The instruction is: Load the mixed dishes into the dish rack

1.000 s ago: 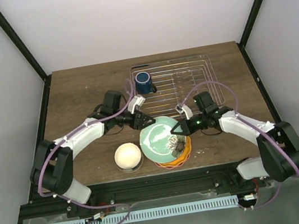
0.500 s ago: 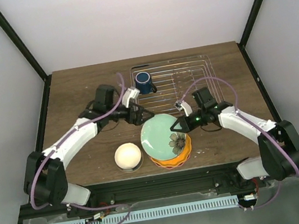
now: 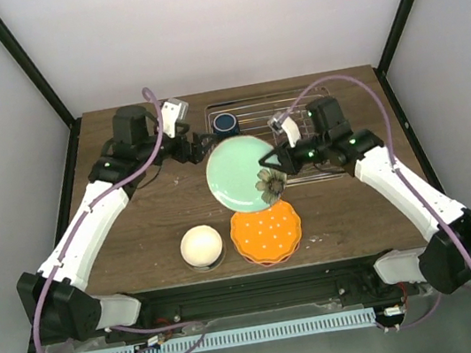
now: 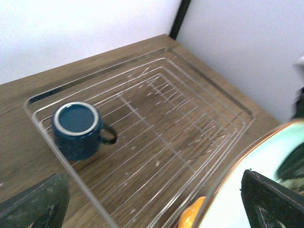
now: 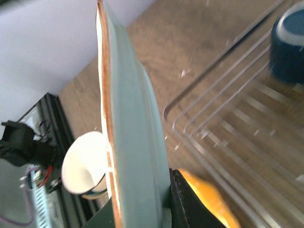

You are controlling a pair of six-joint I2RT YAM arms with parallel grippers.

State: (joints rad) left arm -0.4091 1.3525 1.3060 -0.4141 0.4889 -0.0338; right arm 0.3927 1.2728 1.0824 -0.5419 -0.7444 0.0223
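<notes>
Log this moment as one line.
right claw: shut on mint-green plate, aloft near dish rack | left claw: open | blue mug: in rack | cream bowl, scalloped plate: on table

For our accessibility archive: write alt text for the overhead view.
The right hand holds a green plate up by its rim beside a wire rack that holds a blue mug. The left hand is open next to the plate; a white bowl and an orange dotted plate sit on the table.

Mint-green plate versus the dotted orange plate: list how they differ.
The mint-green plate is held up, tilted, in the right gripper; the dotted orange plate lies flat on the table. Its rim is scalloped, the mint-green plate's smooth. Neither sits in the dish rack.
</notes>
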